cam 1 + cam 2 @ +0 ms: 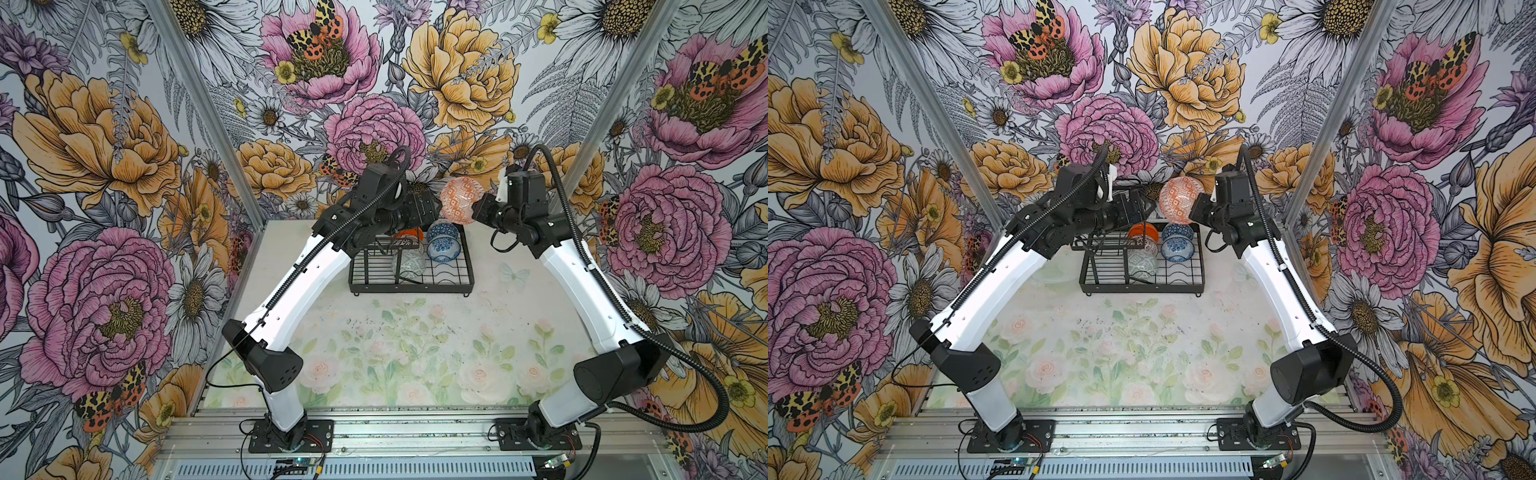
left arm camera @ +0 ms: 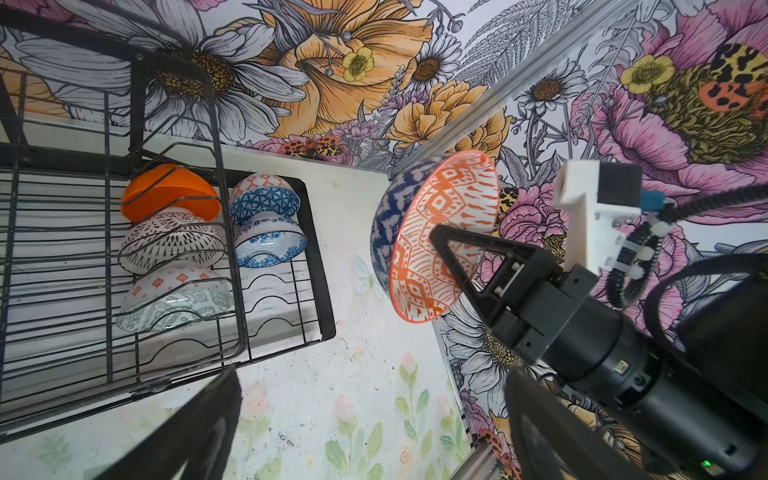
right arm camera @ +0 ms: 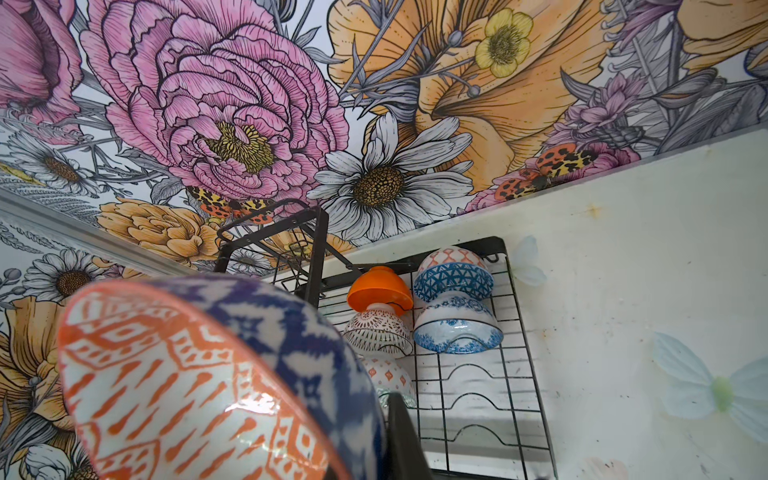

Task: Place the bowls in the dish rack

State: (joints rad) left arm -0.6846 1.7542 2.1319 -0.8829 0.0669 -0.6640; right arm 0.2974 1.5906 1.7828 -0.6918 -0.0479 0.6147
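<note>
Top views both show the flower-printed table [image 1: 415, 332] with the black wire dish rack [image 1: 411, 286] at its far end. Five bowls lean in its slots. One row holds the orange bowl [image 2: 166, 195], the black-flecked white bowl [image 2: 170, 241] and the grey-green bowl [image 2: 174, 299]. Beside it stand the blue geometric bowl [image 2: 264, 199] and the blue floral bowl [image 2: 270, 245]. My right gripper [image 2: 440, 239] pinches the rim of the orange-and-blue bowl [image 2: 415, 266], tilted in the air over the rack's far right corner. My left gripper [image 2: 374, 376] hangs nearby, jaws spread wide, holding nothing.
</note>
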